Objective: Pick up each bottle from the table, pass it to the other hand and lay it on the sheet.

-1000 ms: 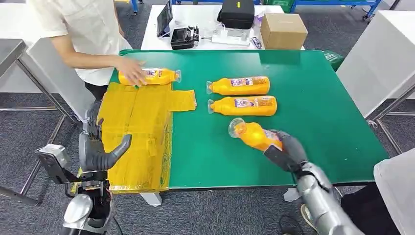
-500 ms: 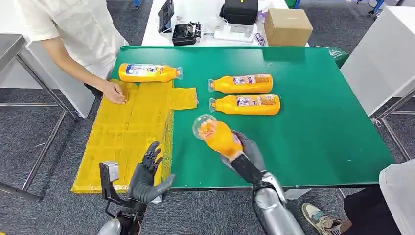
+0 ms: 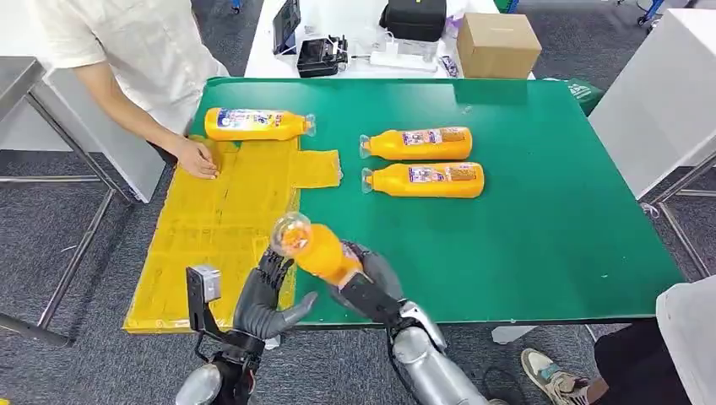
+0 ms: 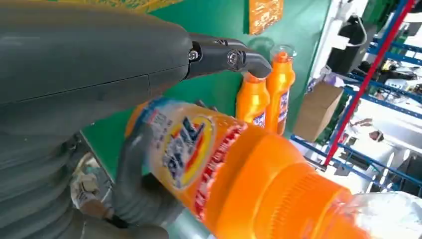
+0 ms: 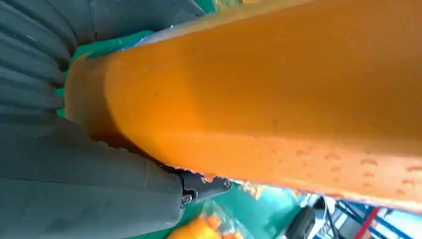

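My right hand [image 3: 369, 284] grips an orange bottle [image 3: 319, 252] by its base and holds it tilted above the table's front edge, clear cap [image 3: 290, 232] pointing up and left. This bottle [image 4: 224, 169] lies close under my left thumb [image 4: 229, 57], and its orange side [image 5: 278, 94] shows in the right wrist view. My left hand [image 3: 267, 295] is raised beside the bottle, fingers spread and holding nothing. The yellow sheet [image 3: 221, 221] covers the table's left part. One bottle [image 3: 253, 124] lies at the sheet's far edge. Two more bottles [image 3: 418, 144] [image 3: 426, 179] lie on the green table [image 3: 549, 194].
A person stands at the far left with a hand [image 3: 198, 158] resting on the sheet. Behind the green table a white table carries a cardboard box [image 3: 498, 44], a black bag [image 3: 412, 17] and electronics. A white table [image 3: 659, 93] stands at the right.
My right hand has carried the bottle leftward along the front edge to my left hand. My left hand has come down to meet it with its fingers spread. The person's hand has moved from the bottle at the sheet's far edge onto the sheet.
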Tool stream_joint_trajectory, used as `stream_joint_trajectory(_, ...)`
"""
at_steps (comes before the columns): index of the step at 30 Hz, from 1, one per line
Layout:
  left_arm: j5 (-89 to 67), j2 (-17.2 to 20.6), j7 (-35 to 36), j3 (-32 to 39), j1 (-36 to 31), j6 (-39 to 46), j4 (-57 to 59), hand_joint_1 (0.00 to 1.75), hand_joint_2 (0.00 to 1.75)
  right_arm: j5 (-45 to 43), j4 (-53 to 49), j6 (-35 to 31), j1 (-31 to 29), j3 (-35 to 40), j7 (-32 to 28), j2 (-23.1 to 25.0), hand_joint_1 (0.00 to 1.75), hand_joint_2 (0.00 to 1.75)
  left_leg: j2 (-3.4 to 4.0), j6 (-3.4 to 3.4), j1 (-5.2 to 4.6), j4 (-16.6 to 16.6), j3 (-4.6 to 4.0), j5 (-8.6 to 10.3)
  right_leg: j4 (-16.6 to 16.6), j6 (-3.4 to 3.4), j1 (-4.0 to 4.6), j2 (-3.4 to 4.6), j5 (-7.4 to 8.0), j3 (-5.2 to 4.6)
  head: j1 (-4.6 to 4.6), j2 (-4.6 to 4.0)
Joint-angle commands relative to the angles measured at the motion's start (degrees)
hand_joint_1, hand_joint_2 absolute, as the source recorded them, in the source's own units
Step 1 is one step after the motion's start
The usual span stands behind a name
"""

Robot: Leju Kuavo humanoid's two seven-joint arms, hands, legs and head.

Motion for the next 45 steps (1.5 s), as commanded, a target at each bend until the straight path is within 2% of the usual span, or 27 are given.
stream_joint_trajectory(1, 5.12, -2.12, 0.27, 1.65, -2.99, 1.87, 4.24, 0.00, 1.75, 3.45, 8.29, -2.01, -3.80, 7.15, -0.17, 1.71, 1.75, 1.75, 0.13, -0.01, -0.04, -0.05, 0.15, -0.03, -0.01, -0.03, -0.02, 0.03, -0.01, 0.10, 0.00, 0.00)
stream_joint_trajectory(10, 5.12, -2.08, 0.27, 1.60, -2.90, 1.86, 4.25, 0.00, 1.75, 3.44, 8.32, -1.98, -3.83, 7.14, -0.17, 1.59, 1.75, 1.75, 0.01, -0.01, -0.04, -0.06, 0.12, -0.01, -0.02, -0.03, -0.03, -0.07, -0.03, 0.11, 0.00, 0.00)
stream_joint_trajectory(13, 10.23, -2.21, 0.43, 2.21, -3.25, 0.59, 4.08, 0.00, 1.75, 5.51, 8.22, -3.57, -4.19, 9.74, -0.62, 1.87, 1.75, 1.75, 0.02, -0.01, -0.06, -0.09, 0.22, -0.02, -0.03, -0.05, -0.04, -0.09, -0.05, 0.19, 0.00, 0.00)
stream_joint_trajectory(19, 7.40, -0.43, -1.30, -1.57, -4.65, -1.00, 1.51, 0.00, 1.75, 1.44, 9.81, -1.40, -4.90, 9.31, 0.42, 2.03, 1.75, 1.75, -0.02, -0.01, -0.02, -0.04, 0.06, 0.00, -0.01, -0.03, 0.00, -0.09, -0.02, 0.04, 0.00, 0.00)
stream_joint_trajectory(21, 9.21, -0.93, -0.67, -1.23, -5.07, -1.99, 2.58, 0.03, 1.75, 2.58, 10.58, -2.14, -5.75, 10.37, 0.50, 1.65, 1.75, 1.75, -0.03, 0.00, -0.03, -0.03, 0.07, 0.00, -0.01, -0.03, -0.01, -0.12, -0.03, 0.06, 0.00, 0.00)
stream_joint_trajectory(22, 9.52, -0.82, -0.45, -0.96, -5.80, -1.90, 3.86, 0.80, 1.75, 2.90, 10.91, -1.94, -6.24, 10.94, 0.41, 1.73, 1.75, 1.75, -0.02, 0.00, -0.06, -0.06, 0.16, -0.01, 0.00, -0.04, -0.04, -0.13, -0.05, 0.13, 0.00, 0.00)
stream_joint_trajectory(23, 9.55, -0.89, -0.53, -0.79, -6.11, -1.88, 4.32, 1.75, 1.75, 3.16, 10.96, -1.98, -6.37, 11.23, 0.41, 1.78, 1.75, 1.75, -0.03, 0.00, -0.04, -0.05, 0.08, 0.01, -0.01, -0.02, -0.03, -0.11, -0.02, 0.07, 0.02, 0.00)
stream_joint_trajectory(31, 12.10, -1.68, -0.98, 1.08, -7.74, -2.85, 7.17, 1.75, 1.75, 2.02, 10.90, -1.32, -6.70, 12.04, 0.18, 2.69, 1.75, 1.75, -0.02, -0.02, -0.04, -0.07, 0.17, 0.01, -0.02, -0.05, -0.03, -0.12, -0.05, 0.15, 0.00, 0.00)
stream_joint_trajectory(32, 12.10, -1.60, -0.98, 1.03, -7.69, -2.84, 7.00, 1.75, 1.75, 0.94, 10.57, -0.87, -6.49, 11.63, -0.23, 2.82, 1.15, 1.75, 0.00, -0.01, -0.03, -0.05, 0.09, 0.01, -0.02, -0.04, -0.02, -0.08, -0.03, 0.08, 0.00, 0.00)
stream_joint_trajectory(33, 12.22, -1.64, -1.14, 1.22, -7.60, -2.73, 6.83, 1.75, 1.75, 0.31, 9.91, -0.84, -6.17, 11.58, -0.86, 2.85, 0.00, 1.75, 0.02, -0.01, -0.06, -0.07, 0.20, -0.01, 0.00, -0.05, -0.05, -0.10, -0.06, 0.16, 0.00, 0.00)
stream_joint_trajectory(34, 12.34, -1.61, -1.46, 1.45, -7.64, -2.45, 6.65, 1.75, 1.75, -0.77, 8.58, -0.94, -5.47, 11.36, -2.17, 3.01, 0.00, 0.00, -0.01, -0.01, -0.04, -0.06, 0.12, 0.00, 0.00, -0.04, -0.03, -0.11, -0.05, 0.10, 0.00, 0.00)
stream_joint_trajectory(45, 15.64, -0.90, -1.55, 4.34, -8.47, -2.68, 6.86, 1.75, 1.75, -3.18, 1.19, -1.44, -3.43, 13.66, -5.05, 2.00, 0.00, 0.00, 0.00, -0.01, -0.04, -0.04, 0.10, 0.01, 0.01, -0.03, -0.03, -0.11, -0.04, 0.07, 0.00, 0.00)
